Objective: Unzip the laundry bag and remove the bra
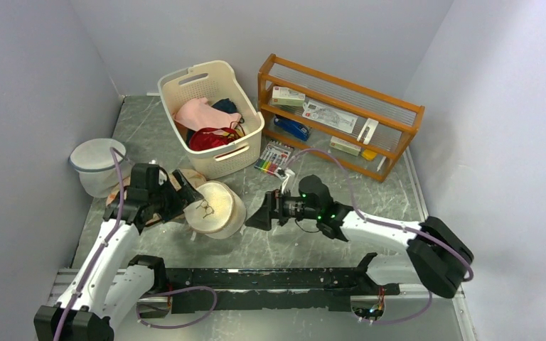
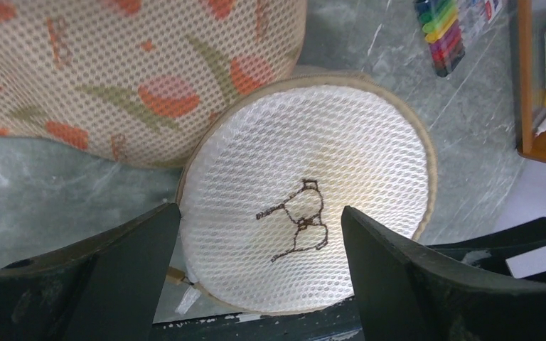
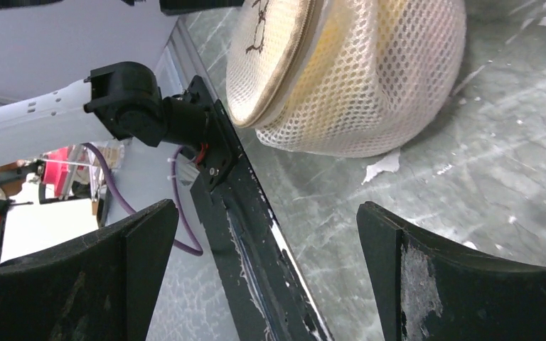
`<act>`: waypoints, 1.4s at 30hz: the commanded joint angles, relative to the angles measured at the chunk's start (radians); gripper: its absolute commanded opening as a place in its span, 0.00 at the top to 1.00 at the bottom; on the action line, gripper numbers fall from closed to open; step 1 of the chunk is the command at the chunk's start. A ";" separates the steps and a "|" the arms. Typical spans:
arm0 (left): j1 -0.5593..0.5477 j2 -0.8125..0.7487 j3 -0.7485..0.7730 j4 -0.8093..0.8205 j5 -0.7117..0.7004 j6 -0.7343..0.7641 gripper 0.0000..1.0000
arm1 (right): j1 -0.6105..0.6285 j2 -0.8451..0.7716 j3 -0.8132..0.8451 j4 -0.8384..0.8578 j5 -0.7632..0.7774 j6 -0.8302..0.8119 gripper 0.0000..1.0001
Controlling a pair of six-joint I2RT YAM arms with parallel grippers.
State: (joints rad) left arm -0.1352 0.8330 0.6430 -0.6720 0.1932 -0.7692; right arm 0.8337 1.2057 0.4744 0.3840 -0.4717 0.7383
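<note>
Two end effectors flank the laundry bag [image 1: 217, 208], which sits tilted on the grey worktop [image 1: 291, 245] just in front of a basket [image 1: 213, 117] and touching a floral mesh pouch [image 2: 114, 71], its flat top with the black bra outline facing the left arm. The left end effector [image 1: 185, 197] hovers just beside it with fingers spread wide, holding nothing; the right end effector [image 1: 258, 213] waits near the other side, also spread and empty. The zip along the rim looks closed, so the job appears to be at the approach stage, with unzipping not yet begun. The next move likely calls for one arm to steady the soft drum while the other finds the small zip pull, which cannot be picked out with certainty.
</note>
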 commanded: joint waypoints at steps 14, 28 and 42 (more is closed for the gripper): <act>-0.057 -0.002 -0.129 0.197 0.387 -0.055 0.07 | 0.082 0.269 0.117 0.084 0.139 0.058 0.09; -0.419 0.120 -0.108 0.493 0.336 -0.200 0.01 | -0.221 0.112 0.116 -0.162 0.121 -0.069 0.19; -0.519 0.222 -0.010 0.455 0.233 -0.102 0.01 | -0.326 0.024 0.125 -0.293 0.028 -0.173 0.15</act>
State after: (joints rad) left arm -0.6479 1.0477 0.5827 -0.2390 0.4793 -0.9119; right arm 0.5114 1.2392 0.5938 0.1177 -0.3649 0.6006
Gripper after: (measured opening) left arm 0.992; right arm 0.839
